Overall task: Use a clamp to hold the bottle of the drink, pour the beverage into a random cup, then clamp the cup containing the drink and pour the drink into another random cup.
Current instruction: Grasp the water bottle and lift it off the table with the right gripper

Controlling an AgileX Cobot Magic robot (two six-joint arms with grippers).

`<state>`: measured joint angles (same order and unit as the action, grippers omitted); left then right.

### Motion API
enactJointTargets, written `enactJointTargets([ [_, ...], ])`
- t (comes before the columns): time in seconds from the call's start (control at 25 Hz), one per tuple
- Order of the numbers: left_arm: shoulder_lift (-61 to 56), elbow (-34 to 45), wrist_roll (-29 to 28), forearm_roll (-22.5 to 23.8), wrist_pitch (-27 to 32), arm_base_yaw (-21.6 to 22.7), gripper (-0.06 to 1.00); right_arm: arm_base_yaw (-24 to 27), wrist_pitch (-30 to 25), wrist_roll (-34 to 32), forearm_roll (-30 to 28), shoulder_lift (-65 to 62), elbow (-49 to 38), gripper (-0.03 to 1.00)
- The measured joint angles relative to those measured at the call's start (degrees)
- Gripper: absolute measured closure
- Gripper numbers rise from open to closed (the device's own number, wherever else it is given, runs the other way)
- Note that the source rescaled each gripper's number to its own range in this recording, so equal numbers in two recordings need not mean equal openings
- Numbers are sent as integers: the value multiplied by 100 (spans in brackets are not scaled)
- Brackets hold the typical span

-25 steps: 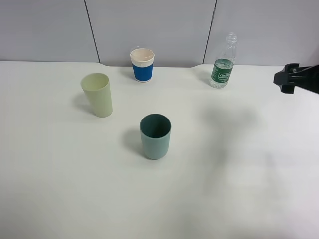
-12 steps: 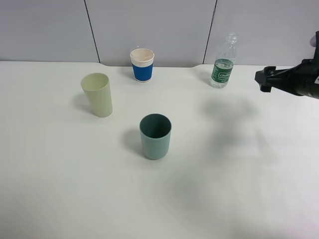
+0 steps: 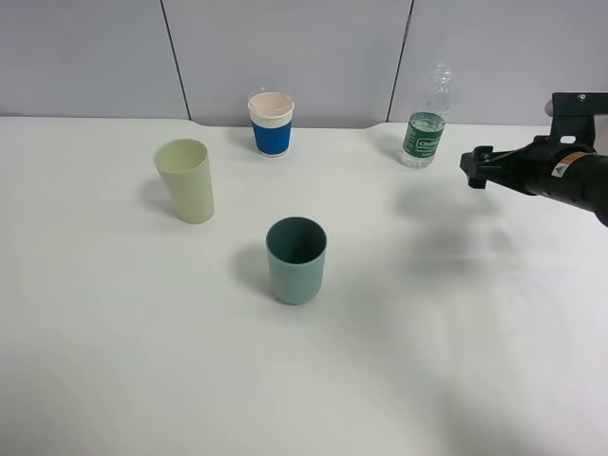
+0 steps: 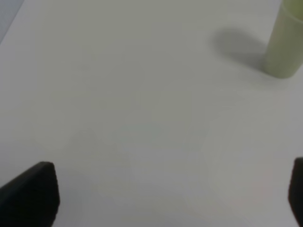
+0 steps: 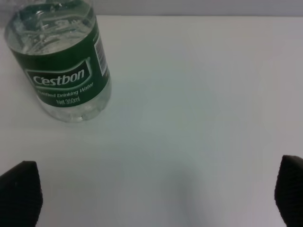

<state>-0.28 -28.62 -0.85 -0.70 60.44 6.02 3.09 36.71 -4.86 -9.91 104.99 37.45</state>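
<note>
A clear bottle [image 3: 424, 125] with a green label stands upright at the back right of the white table; the right wrist view shows its lower body [image 5: 64, 66] close ahead. My right gripper [image 3: 474, 169] hovers to the right of it, apart from it, open and empty [image 5: 154, 201]. Three cups stand upright: a blue-banded white paper cup [image 3: 272, 123] at the back, a pale green cup [image 3: 186, 180] on the left, a teal cup [image 3: 296, 259] in the middle. The left gripper [image 4: 161, 196] is open over bare table, with the pale green cup [image 4: 285, 42] beyond it.
A grey panelled wall [image 3: 304, 57] runs behind the table's [image 3: 427, 361] back edge.
My right arm has come in from the right edge toward the bottle, moving left and slightly lower. The cups and bottle have not moved.
</note>
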Motion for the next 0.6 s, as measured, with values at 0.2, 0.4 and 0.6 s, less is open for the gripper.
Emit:
enactJointTargets([
  [0.2,0,0,0,0,0,0,-2,0,31,0,-394,470,471,-3],
  [0.4,0,0,0,0,0,0,-2,0,74,5,-882,896,941,-3],
  [0.6,0,0,0,0,0,0,-2,0,247,53,-1156,1229,1390,-3],
])
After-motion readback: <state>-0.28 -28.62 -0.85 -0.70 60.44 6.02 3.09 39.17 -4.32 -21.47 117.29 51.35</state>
